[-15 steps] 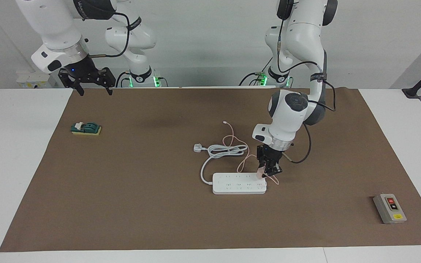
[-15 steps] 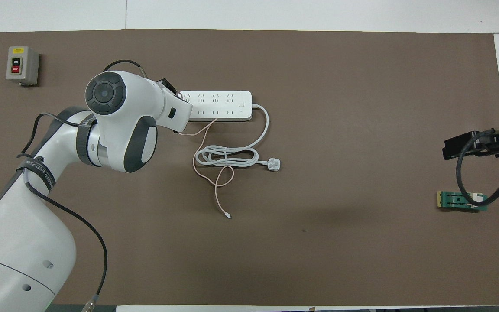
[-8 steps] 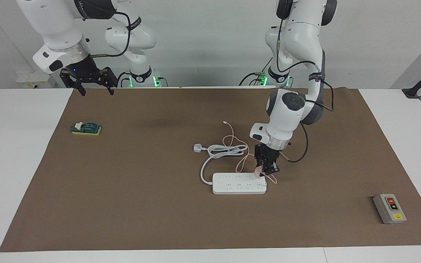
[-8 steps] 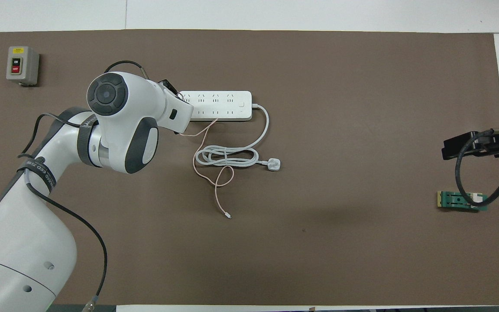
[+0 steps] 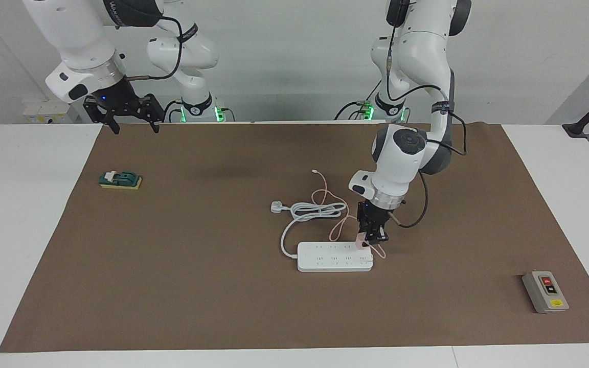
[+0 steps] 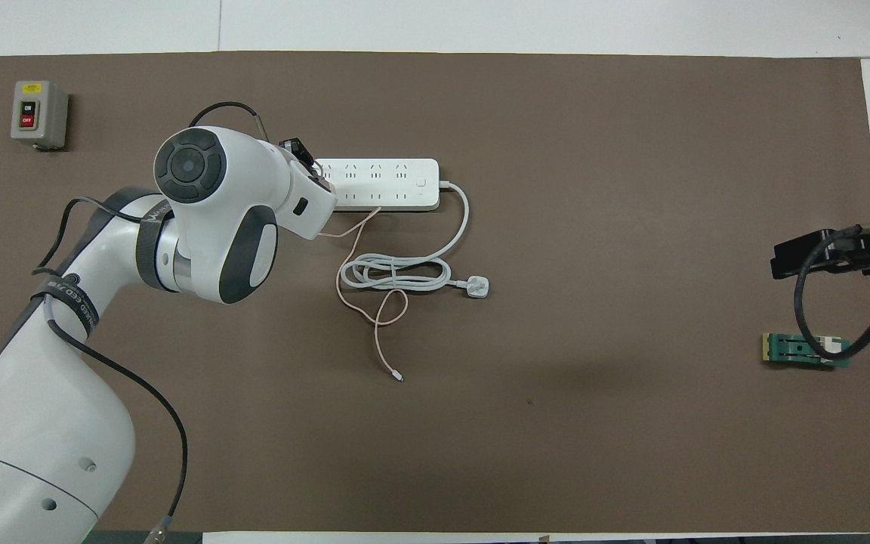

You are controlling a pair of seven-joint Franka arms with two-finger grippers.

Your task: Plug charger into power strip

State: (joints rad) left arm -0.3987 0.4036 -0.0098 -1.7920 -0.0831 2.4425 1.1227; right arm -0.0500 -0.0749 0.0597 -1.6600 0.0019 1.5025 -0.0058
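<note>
Insertion is the step in hand: the left gripper point(image 5: 370, 238) is clenched on the charger point(image 5: 361, 242), a small pale-pink cube, and holds it down at the power strip point(image 5: 334, 256), over the row of outlets nearer the robots at the end toward the left arm. From the facing view the charger's lower edge meets the strip's top face, but whether the prongs have entered a socket or only rest on the plastic cannot be told; in the overhead view the left arm's wrist covers that end of the strip point(image 6: 386, 183) and hides the contact. The charger's thin pink cable point(image 5: 326, 197) trails from the gripper toward the robots, looping over the strip's coiled white cord point(image 5: 315, 209), whose white plug point(image 5: 277, 206) lies loose on the brown mat point(image 5: 197, 286). The right gripper point(image 5: 132, 125) waits with its fingers spread wide, raised over the mat's edge at the right arm's end, above and apart from a green block point(image 5: 120, 180). A grey switch box point(image 5: 545, 292) sits well apart, farther from the robots at the left arm's end. The next move likely calls for a straight downward push with the prongs lined up to the slots, the strip staying put, before the grip lets go
</note>
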